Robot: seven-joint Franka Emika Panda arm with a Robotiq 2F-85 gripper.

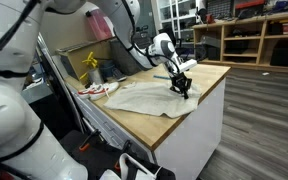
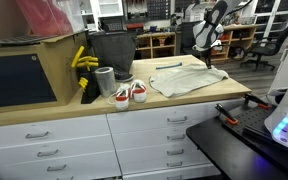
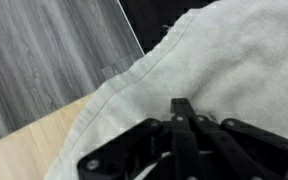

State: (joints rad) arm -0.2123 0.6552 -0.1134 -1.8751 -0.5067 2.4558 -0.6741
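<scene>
Spreading across the pale wooden desk [image 1: 210, 78], a large grey-white cloth [image 1: 142, 98] lies flat but rumpled. It sits directly beneath the fingers [image 3: 182, 108], which are pressed together with their black tips down on its soft, nubbly weave close to one edge. Whether a fold is caught between them I cannot tell. From the fingers most of the cloth stretches away along the desk, its long axis running toward the clutter at the far end. Just past the fingers on the near side, the hem curves off to bare wood and then grey plank floor [image 3: 44, 50]. Beyond the cloth's far edge, well apart from the fingers, stand a black bin [image 2: 111, 50], yellow-handled tools and a small pair of red-and-white shoes [image 2: 129, 94].
</scene>
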